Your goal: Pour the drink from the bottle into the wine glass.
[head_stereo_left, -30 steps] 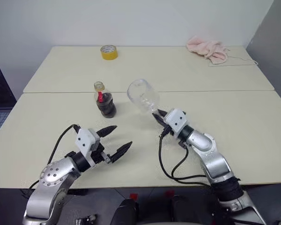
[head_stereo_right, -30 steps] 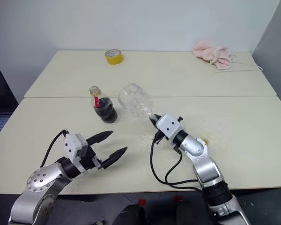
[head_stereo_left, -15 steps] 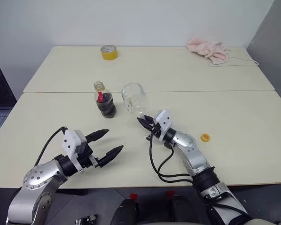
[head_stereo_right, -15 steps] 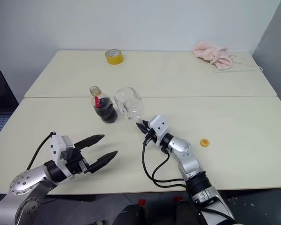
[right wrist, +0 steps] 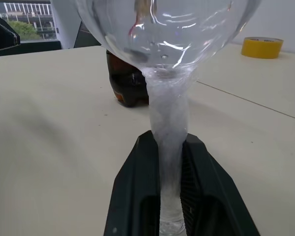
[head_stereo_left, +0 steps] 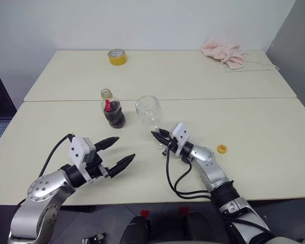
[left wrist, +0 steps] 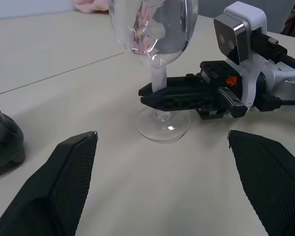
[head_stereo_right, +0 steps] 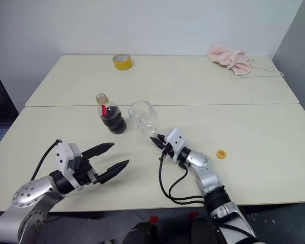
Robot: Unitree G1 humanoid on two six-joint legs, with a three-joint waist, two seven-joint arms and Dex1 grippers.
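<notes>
Desk [head_stereo_left: 254,127]: pale cream top, two slabs meeting at a seam that runs across its middle.

Wine glass [head_stereo_left: 148,110]: clear, stemmed, empty, upright with its round foot flat on the near slab, just this side of the seam, near the middle of the desk. It stands just beside the bottle, on that bottle's right, not touching it.

Bottle [head_stereo_left: 112,110]: small clear plastic, bulbous body, red label at the neck, uncapped, upright on the near slab just left of the wine glass. Drink [head_stereo_left: 114,116]: dark brown, almost black, filling the rounded lower body.

Right claw [head_stereo_left: 160,136]: lies low and about level at the wine glass stem, one black finger on each side of it, just above the foot. The right wrist view shows the fingers [right wrist: 137,191] narrow and close against the stem; whether they press it or merely flank it cannot be told.

Left claw [head_stereo_left: 118,151]: spread wide, holding nothing, over the near left part of the desk, well short of the bottle, pointing toward the glass.

Bottle cap [head_stereo_left: 222,149]: small, orange-yellow, lying on the desk to the right of the right arm.

Tape roll [head_stereo_left: 117,56]: yellow, far slab, left of centre.

Cloth [head_stereo_left: 223,52]: pink, crumpled, far right corner.
</notes>
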